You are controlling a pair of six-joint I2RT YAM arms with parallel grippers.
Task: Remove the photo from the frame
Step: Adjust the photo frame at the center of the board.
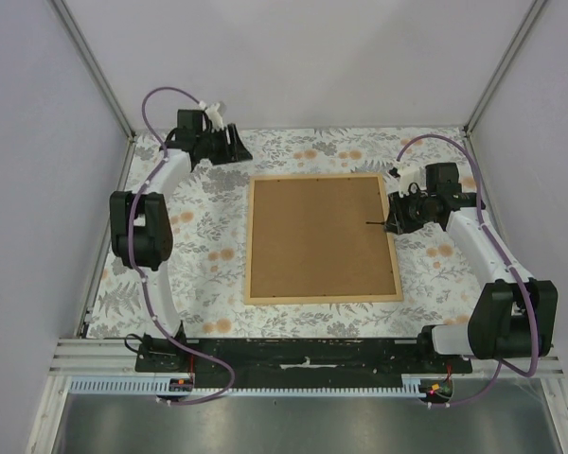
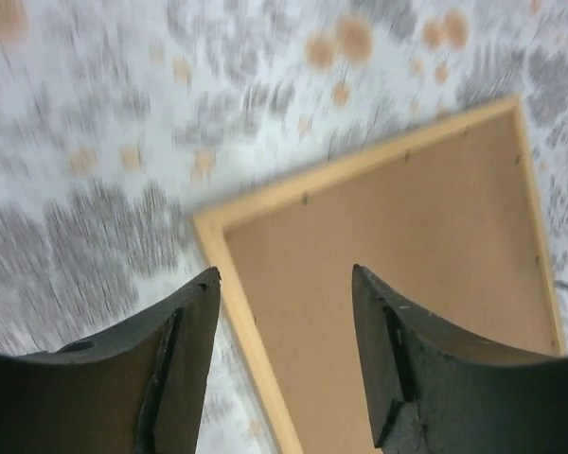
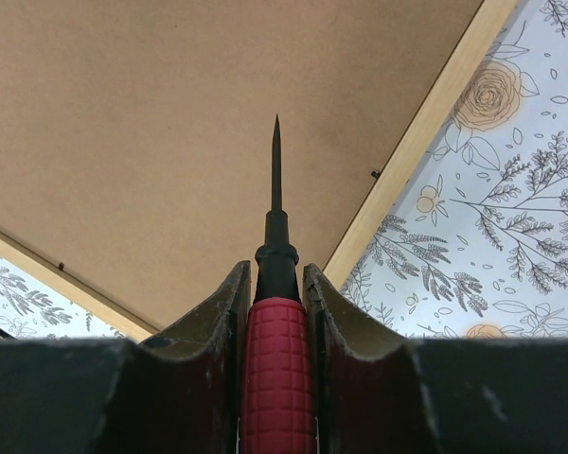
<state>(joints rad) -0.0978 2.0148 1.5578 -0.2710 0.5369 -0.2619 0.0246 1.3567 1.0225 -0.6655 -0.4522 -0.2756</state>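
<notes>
Frame (image 1: pixel 324 298) back-up, centre. Right gripper (image 3: pixel 276 270) at 3 o'clock pinching screwdriver (image 3: pixel 276 378); left gripper (image 2: pixel 284 274) at 11 o'clock, fingers spread.

We see the frame (image 1: pixel 323 299) as thin, pale, matt wood strips around a matt brown board back (image 1: pixel 320 236). The table (image 1: pixel 199 255) wears a matt floral print. The screwdriver (image 3: pixel 276 378) has a red grid-textured grip and a dark shaft. The tool fingers (image 2: pixel 185 350) look like scuffed black plastic.

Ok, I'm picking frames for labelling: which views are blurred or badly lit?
Left wrist view: streaky blur smears the floral cloth and softens the frame edge. Right wrist view: sharp, the screwdriver crisp. Top view: even light, no glare.
</notes>
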